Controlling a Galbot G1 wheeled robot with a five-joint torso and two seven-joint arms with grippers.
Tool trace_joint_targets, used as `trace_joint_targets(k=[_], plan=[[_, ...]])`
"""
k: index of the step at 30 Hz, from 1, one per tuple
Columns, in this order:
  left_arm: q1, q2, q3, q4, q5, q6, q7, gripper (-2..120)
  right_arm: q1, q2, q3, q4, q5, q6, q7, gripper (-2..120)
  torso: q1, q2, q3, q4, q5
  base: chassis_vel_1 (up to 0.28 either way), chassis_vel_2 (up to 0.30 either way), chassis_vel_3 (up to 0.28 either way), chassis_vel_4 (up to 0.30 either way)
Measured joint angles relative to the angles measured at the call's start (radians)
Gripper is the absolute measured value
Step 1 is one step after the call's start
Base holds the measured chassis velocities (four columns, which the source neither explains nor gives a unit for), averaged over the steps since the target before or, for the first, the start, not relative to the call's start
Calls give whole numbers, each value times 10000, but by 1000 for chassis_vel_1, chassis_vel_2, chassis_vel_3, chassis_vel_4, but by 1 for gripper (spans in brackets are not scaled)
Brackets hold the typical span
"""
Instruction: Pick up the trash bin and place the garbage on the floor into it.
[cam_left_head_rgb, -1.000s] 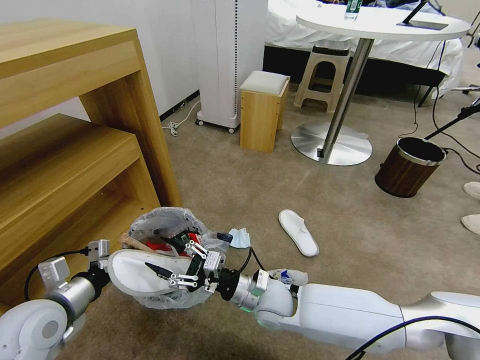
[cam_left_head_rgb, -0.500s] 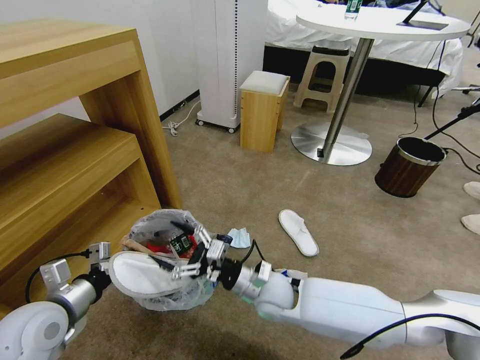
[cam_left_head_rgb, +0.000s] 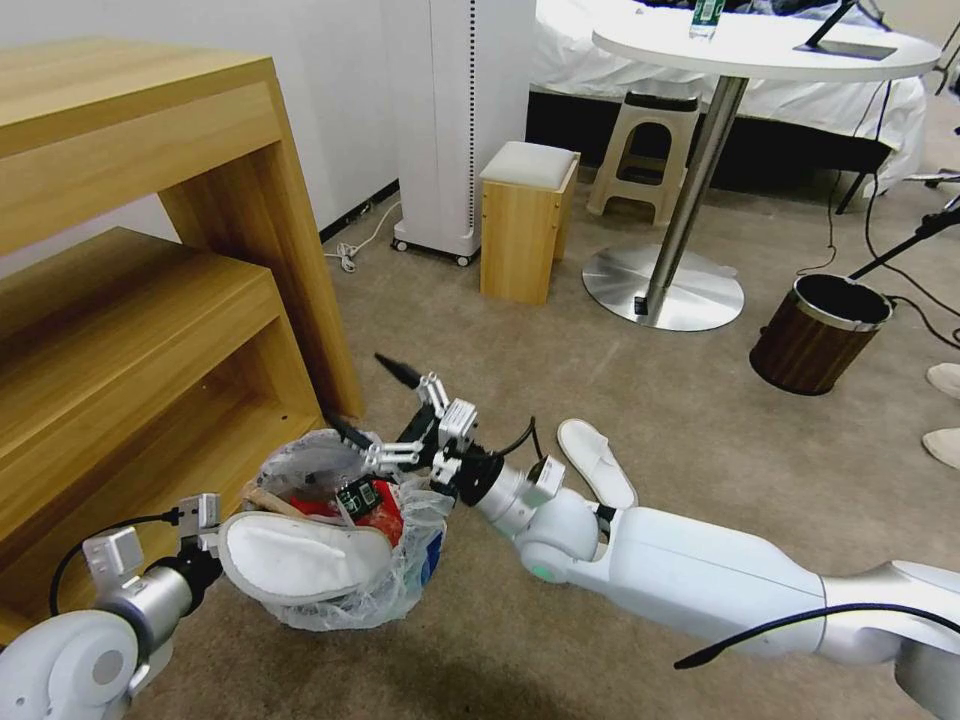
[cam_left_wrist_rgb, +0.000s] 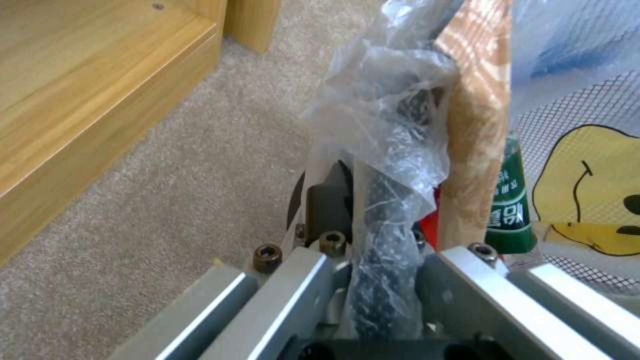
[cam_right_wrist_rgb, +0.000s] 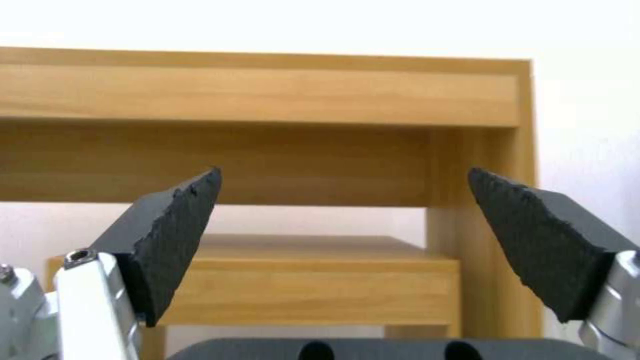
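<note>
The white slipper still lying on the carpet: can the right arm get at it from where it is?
Probably yes. The slipper lies alone on bare floor beside the right arm's forearm; the right gripper is open and empty above the trash bin. It must swing back.

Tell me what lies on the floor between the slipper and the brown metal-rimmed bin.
Nothing: in the head view, only bare beige carpet lies between the white slipper and the brown bin.
</note>
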Motion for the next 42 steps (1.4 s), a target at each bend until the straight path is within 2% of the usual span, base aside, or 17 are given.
trace_joint_targets(k=[5,11,12,19,24,34,37,42], plan=[[11,14,-31,-16,-3,-1,-1,0,-129,-299,393,4,-4,-22,-23,96,0,0,0,0,-1,0,0,0,0],[98,144,-227,-123,-119,-7,-26,0,-940,-1151,1782,-599,-416,-193,239,100,-1,0,0,-1,3,0,0,0,0],[98,144,-227,-123,-119,-7,-26,0,-940,-1151,1782,-599,-416,-193,239,100,-1,0,0,-1,3,0,0,0,0],[144,153,-279,-280,-171,-8,-87,0,-2267,-2109,3436,-1581,-1075,-156,650,100,-1,-1,0,-2,3,0,0,0,0],[227,139,-340,-335,-114,-18,-101,0,-2934,-2642,4147,-2008,-1325,-171,1000,100,-2,0,0,-1,2,0,0,0,0],[466,145,-564,-490,40,-153,-27,0,-4106,-2909,5350,-2965,-1985,107,1381,100,-2,0,0,0,3,0,0,0,0],[547,159,-593,-559,36,-168,-18,0,-4645,-2914,5866,-3406,-2436,502,1371,100,-2,0,-1,-1,2,0,0,0,0],[552,173,-593,-588,25,-191,-6,0,-5296,-2955,6519,-3509,-2832,741,1455,100,-2,0,-1,0,0,0,0,0,0]])
